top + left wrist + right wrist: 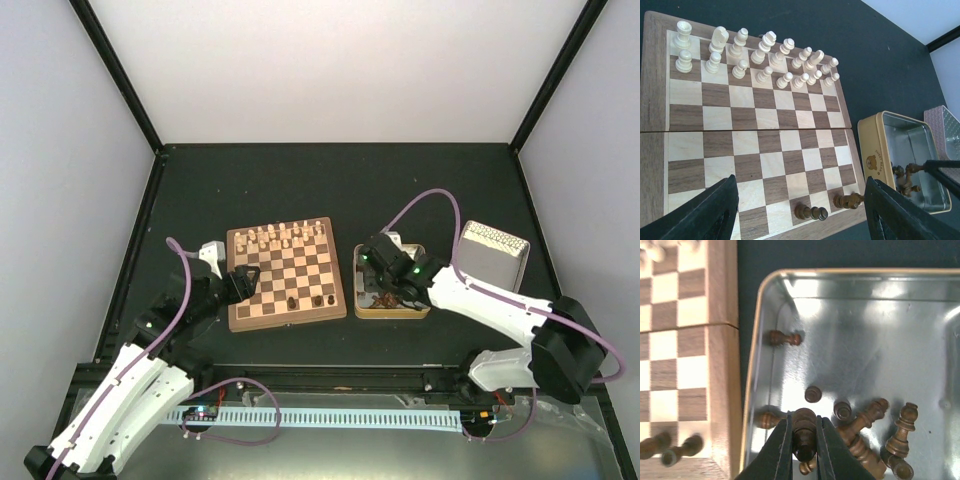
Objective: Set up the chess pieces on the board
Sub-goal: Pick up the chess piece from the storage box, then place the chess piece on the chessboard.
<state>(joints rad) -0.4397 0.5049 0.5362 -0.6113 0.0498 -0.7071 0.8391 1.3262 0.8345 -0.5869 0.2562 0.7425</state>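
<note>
The board (240,313) lies in the middle of the table, with cream chessmen (285,238) on its two far rows. Dark chess pieces (810,212) stand upright on the near row, at the right end; they also show in the top view (317,299). My left gripper (802,217) is open and empty above the board's left edge, also seen from above (243,280). My right gripper (804,416) is shut on a dark piece (805,440) inside the metal tin (865,330). Several more dark pieces (865,430) lie in the tin.
The tin (392,313) stands right of the board, almost touching it. Its lid (490,255) rests further right. A loose dark pawn (782,338) lies against the tin's left wall. White walls ring the table.
</note>
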